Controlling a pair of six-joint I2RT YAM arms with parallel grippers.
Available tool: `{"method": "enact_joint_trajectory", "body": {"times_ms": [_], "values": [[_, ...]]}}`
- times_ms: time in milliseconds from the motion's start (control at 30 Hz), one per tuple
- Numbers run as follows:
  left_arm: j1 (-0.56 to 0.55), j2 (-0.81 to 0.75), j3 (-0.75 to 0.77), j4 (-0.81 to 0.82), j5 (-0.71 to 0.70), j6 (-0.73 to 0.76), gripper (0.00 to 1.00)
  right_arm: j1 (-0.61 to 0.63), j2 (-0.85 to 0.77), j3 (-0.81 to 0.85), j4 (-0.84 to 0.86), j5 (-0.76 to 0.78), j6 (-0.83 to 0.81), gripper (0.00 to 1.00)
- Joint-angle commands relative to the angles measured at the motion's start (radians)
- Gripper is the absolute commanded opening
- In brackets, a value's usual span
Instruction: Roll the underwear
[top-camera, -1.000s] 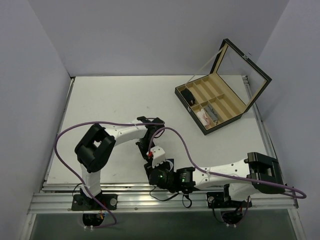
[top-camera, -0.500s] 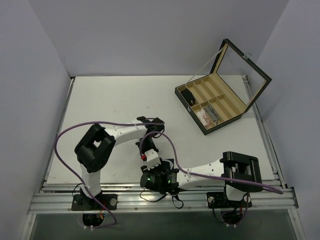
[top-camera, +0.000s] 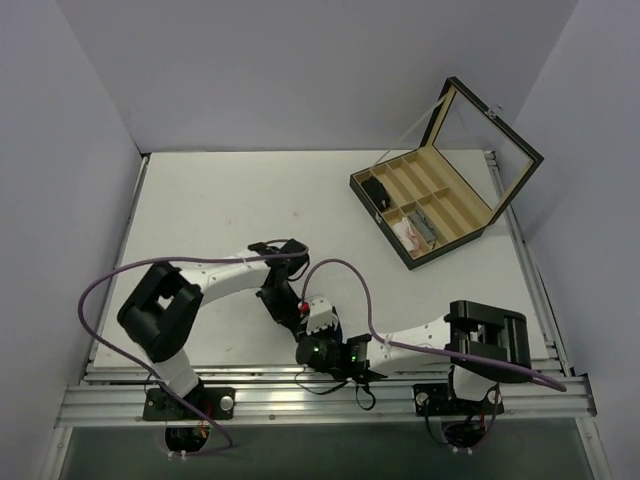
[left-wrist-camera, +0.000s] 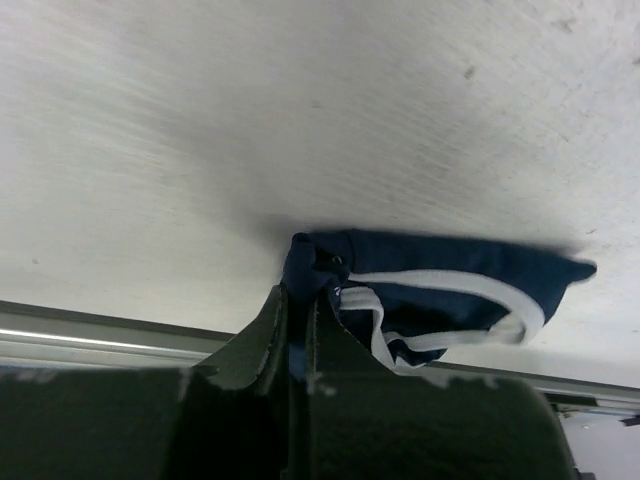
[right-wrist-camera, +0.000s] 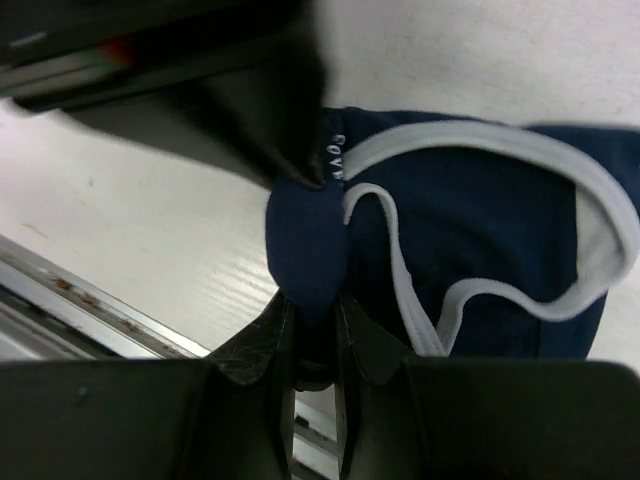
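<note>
at the near edge of the counter (top-camera: 200, 200), roughly midway along it, both arms are huddled over the underwear (right-wrist-camera: 480, 240). it's navy with white trim, and its free end rests on the surface just inside the metal rail (top-camera: 300, 400). the left end effector (left-wrist-camera: 298, 300) has its fingers closed right down on a bunched corner of the fabric. the right end effector (right-wrist-camera: 310, 305) is pinched on what looks like the same folded corner, jaws nearly together with a wad of navy between them. so both have hold of one end, practically touching each other.

my guess is that's on purpose: two grips side by side on one edge let them turn that end over and start the roll evenly, while the rest of the garment lies on the counter as an anchor. the roll looks barely started, just one fold at the pinched end. the risk i'd watch is the white elastic loop snagging a finger. the wooden divided box (top-camera: 430, 205) sits open at the far right corner, well apart.
</note>
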Motion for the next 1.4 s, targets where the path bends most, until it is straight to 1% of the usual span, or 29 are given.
{"method": "enact_joint_trajectory", "body": {"times_ms": [0, 33, 67, 100, 133, 167, 233, 267, 300, 400, 433, 500, 533, 633, 800, 933, 1100, 1200, 1233, 1300, 1333, 1367], "values": [[0.033, -0.145, -0.1, 0.072, -0.033, -0.089, 0.12, -0.111, -0.01, -0.171, 0.122, -0.178, -0.001, 0.0], [0.047, -0.197, -0.114, 0.118, -0.033, -0.089, 0.2, -0.137, -0.013, -0.204, 0.166, -0.265, 0.002, 0.0], [0.053, -0.219, -0.128, 0.127, -0.042, -0.089, 0.28, -0.183, -0.013, -0.237, 0.255, -0.304, 0.004, 0.0], [0.056, -0.234, -0.131, 0.13, -0.048, -0.088, 0.4, -0.203, -0.013, -0.27, 0.306, -0.344, 0.007, 0.0], [0.064, -0.259, -0.132, 0.127, -0.054, -0.083, 0.43, -0.219, -0.005, -0.328, 0.353, -0.378, 0.011, 0.0], [0.067, -0.268, -0.134, 0.123, -0.062, -0.074, 0.45, -0.236, 0.001, -0.345, 0.413, -0.424, 0.013, 0.0], [0.068, -0.291, -0.145, 0.118, -0.072, -0.057, 0.5, -0.249, 0.031, -0.4, 0.491, -0.471, 0.021, 0.0], [0.068, -0.297, -0.148, 0.117, -0.079, -0.049, 0.51, -0.257, 0.047, -0.417, 0.572, -0.513, 0.025, 0.0], [0.067, -0.306, -0.164, 0.117, -0.085, -0.045, 0.52, -0.268, 0.062, -0.429, 0.608, -0.525, 0.03, 0.0], [0.068, -0.349, -0.233, 0.198, -0.05, -0.026, 0.54, -0.285, 0.139, -0.466, 0.74, -0.59, 0.048, 0.0], [0.067, -0.363, -0.25, 0.257, -0.036, -0.017, 0.54, -0.285, 0.171, -0.474, 0.792, -0.597, 0.057, 0.0], [0.065, -0.371, -0.278, 0.304, -0.022, -0.009, 0.54, -0.286, 0.196, -0.494, 0.825, -0.597, 0.068, 0.0], [0.065, -0.374, -0.284, 0.313, -0.02, -0.002, 0.54, -0.286, 0.218, -0.504, 0.873, -0.594, 0.079, 0.0], [0.065, -0.368, -0.304, 0.362, 0.012, 0.015, 0.55, -0.285, 0.255, -0.547, 0.943, -0.582, 0.087, 0.0], [0.064, -0.331, -0.312, 0.376, 0.03, 0.017, 0.55, -0.283, 0.265, -0.551, 0.941, -0.574, 0.077, 0.0], [0.065, -0.311, -0.31, 0.385, 0.033, 0.018, 0.55, -0.283, 0.216, -0.532, 0.862, -0.556, 0.068, 0.0], [0.067, -0.287, -0.304, 0.358, 0.035, 0.018, 0.51, -0.283, 0.159, -0.517, 0.779, -0.548, 0.051, 0.0], [0.065, -0.268, -0.318, 0.357, 0.049, 0.012, 0.45, -0.283, 0.142, -0.506, 0.744, -0.542, 0.039, 0.01], [0.065, -0.26, -0.323, 0.37, 0.058, 0.014, 0.41, -0.282, 0.133, -0.503, 0.718, -0.519, 0.033, 0.02], [0.064, -0.225, -0.329, 0.411, 0.082, 0.024, 0.33, -0.285, 0.114, -0.492, 0.701, -0.524, 0.031, 0.07], [0.062, -0.21, -0.329, 0.42, 0.087, 0.035, 0.18, -0.285, 0.107, -0.486, 0.661, -0.522, 0.024, 0.13], [0.058, -0.198, -0.326, 0.426, 0.092, 0.041, 0.12, -0.286, 0.096, -0.468, 0.632, -0.518, 0.021, 0.18]]}}
